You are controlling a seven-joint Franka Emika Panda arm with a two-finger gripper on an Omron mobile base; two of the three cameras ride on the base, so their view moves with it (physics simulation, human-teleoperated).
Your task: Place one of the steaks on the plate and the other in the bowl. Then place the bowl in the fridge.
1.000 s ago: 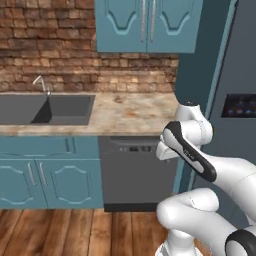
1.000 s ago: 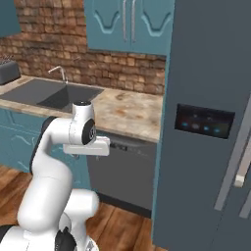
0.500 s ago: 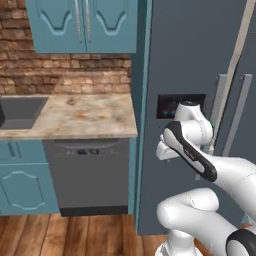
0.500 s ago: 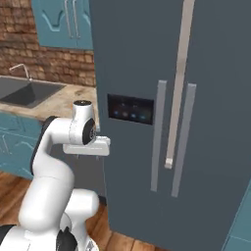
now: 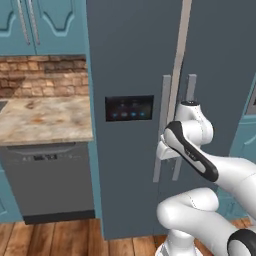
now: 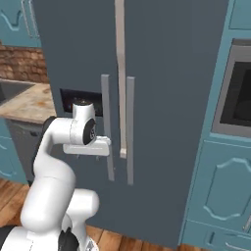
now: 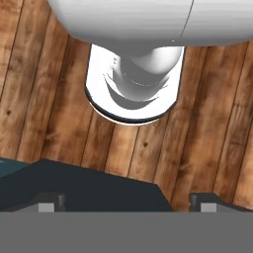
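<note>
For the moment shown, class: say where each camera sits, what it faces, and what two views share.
Left base view: behind the arm's left, facing the closed fridge and counter; arm at lower right.
Right base view: behind the arm's right, facing the fridge and wall oven; arm at lower left.
Hand view: looks down at the wood floor; open gripper.
Both base views share the fridge.

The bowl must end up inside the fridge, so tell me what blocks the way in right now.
Both fridge doors are shut, their handles side by side at the centre seam. The open hand points down at the wooden floor, holding nothing. The closed doors are the barrier.
</note>
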